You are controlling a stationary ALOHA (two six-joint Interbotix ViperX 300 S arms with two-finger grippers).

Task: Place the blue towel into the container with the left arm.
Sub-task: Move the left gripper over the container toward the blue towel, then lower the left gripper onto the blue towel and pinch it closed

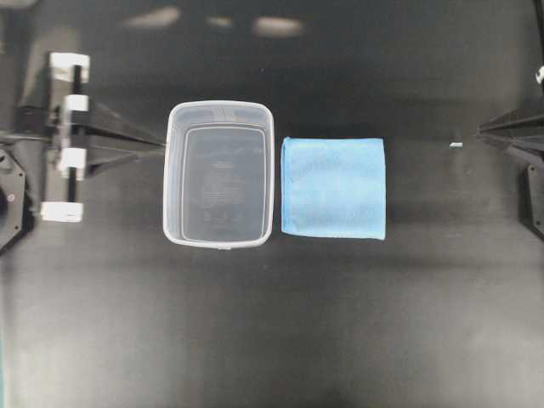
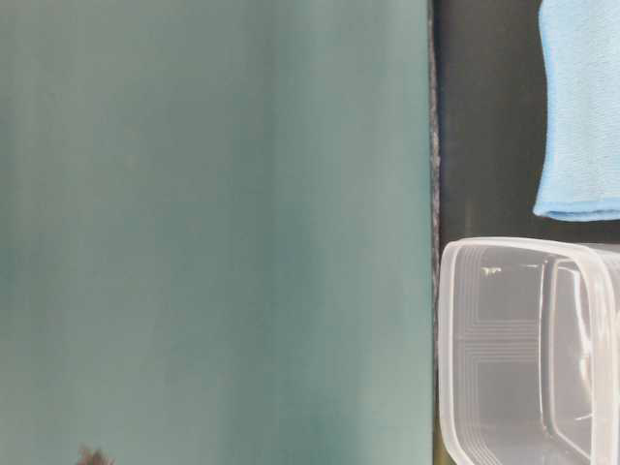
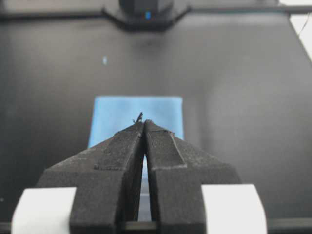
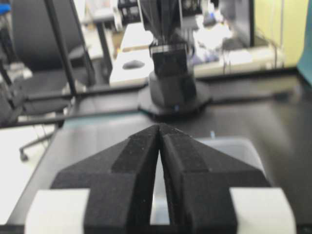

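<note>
The left arm's jaws (image 3: pixel 144 122) are clenched tip to tip on nothing, parked at the edge of the black surface (image 1: pixel 272 340) with the task not yet begun. Just beyond their tips stands the container (image 1: pixel 218 174), holding nothing, and past its far rim the blue towel (image 1: pixel 333 188) lies flat and folded just beside it, untouched. Farthest off, the right arm's jaws (image 4: pixel 160 127) are likewise clenched and idle; reach, grasp, lift and drop all remain.
</note>
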